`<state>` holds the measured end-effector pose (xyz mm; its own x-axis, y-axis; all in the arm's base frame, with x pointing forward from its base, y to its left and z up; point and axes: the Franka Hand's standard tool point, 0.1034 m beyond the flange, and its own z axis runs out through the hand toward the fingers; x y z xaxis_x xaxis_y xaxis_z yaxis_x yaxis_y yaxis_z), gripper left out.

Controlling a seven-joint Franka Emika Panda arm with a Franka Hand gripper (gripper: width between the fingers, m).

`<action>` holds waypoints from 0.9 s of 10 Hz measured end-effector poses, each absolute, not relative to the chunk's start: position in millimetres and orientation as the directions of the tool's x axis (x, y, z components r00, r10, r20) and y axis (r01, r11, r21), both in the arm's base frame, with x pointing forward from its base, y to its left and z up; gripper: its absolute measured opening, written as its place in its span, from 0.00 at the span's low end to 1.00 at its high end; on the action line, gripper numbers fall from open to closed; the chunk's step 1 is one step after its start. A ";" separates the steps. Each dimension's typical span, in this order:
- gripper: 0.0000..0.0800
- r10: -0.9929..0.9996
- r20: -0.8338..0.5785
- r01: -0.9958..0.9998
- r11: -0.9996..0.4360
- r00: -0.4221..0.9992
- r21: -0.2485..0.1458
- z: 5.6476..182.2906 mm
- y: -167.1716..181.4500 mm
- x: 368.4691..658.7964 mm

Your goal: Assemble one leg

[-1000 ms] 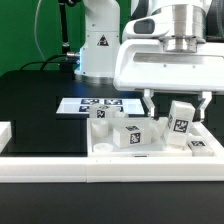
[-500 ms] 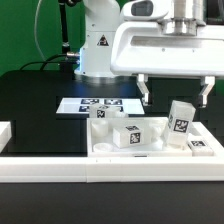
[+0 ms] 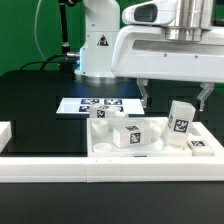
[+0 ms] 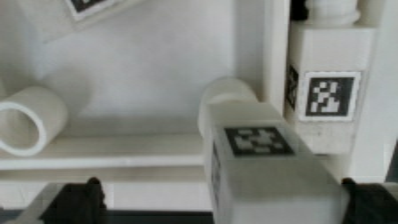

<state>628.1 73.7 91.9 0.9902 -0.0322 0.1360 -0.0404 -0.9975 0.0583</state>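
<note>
Right, your claw (image 3: 176, 97) hangs open over the small white tagged plastic leg (image 3: 180, 120), frame right; centre up, then clamp its flat sides.

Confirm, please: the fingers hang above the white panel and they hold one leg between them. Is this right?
Not quite. The fingers do hang above the white panel, but they hold nothing. They are open and empty, and the upright leg stands below them on the panel. The exterior view shows this.
</note>
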 end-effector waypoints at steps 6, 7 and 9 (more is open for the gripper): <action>0.55 -0.029 0.134 -0.037 -0.998 0.991 0.058 89.4 78.6 628.1; 0.35 -0.043 0.136 -0.051 -0.997 0.990 0.056 89.6 78.8 628.3; 0.36 -0.064 0.137 -0.071 -0.996 0.989 0.053 89.6 78.7 628.3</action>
